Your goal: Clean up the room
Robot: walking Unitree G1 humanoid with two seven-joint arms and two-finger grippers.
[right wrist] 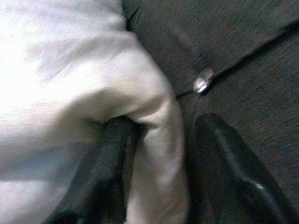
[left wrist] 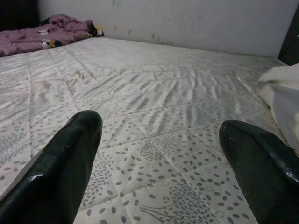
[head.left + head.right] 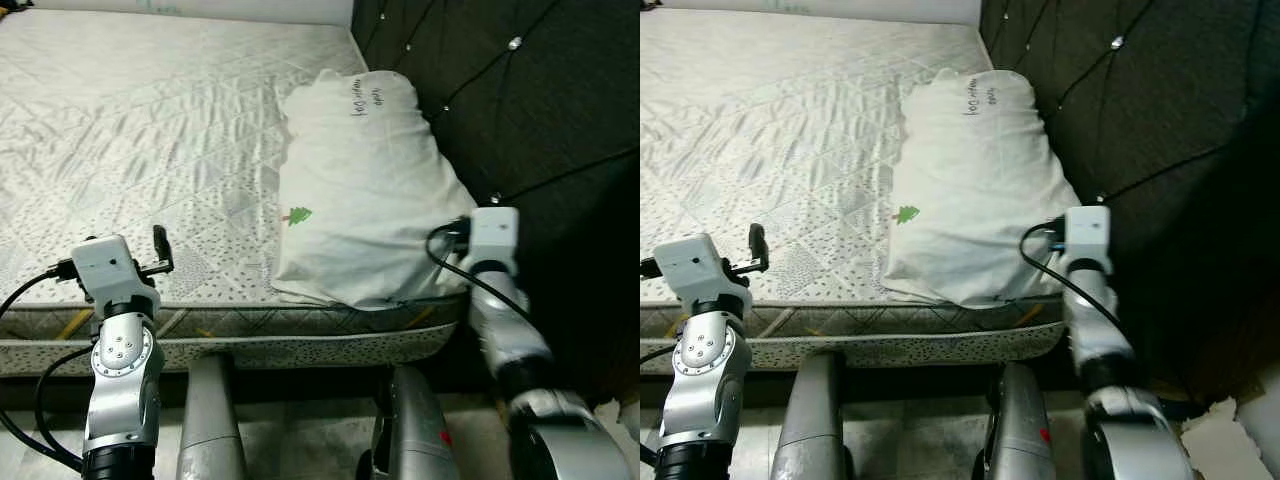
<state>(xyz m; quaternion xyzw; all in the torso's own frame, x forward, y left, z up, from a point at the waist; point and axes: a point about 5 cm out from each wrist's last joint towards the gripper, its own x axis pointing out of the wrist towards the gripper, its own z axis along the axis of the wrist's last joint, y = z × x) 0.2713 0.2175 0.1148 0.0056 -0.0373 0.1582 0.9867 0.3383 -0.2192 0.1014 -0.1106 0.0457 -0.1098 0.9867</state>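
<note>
- The mattress [image 3: 150, 130] is bare and quilted, with a purple blanket [image 2: 42, 35] bunched at its far corner.
- The dark tufted headboard [image 3: 520, 110] stands along the mattress's right side.
- A white pillow [image 3: 365, 190] lies at the mattress's right end, against the headboard.
- The right gripper [image 1: 159, 154] pinches the pillow's corner fold between its fingers.
- The left gripper [image 2: 161, 154] hovers over the mattress edge, fingers spread.

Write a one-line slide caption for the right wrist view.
Right gripper pinching the white pillow's edge beside the dark tufted headboard.
</note>
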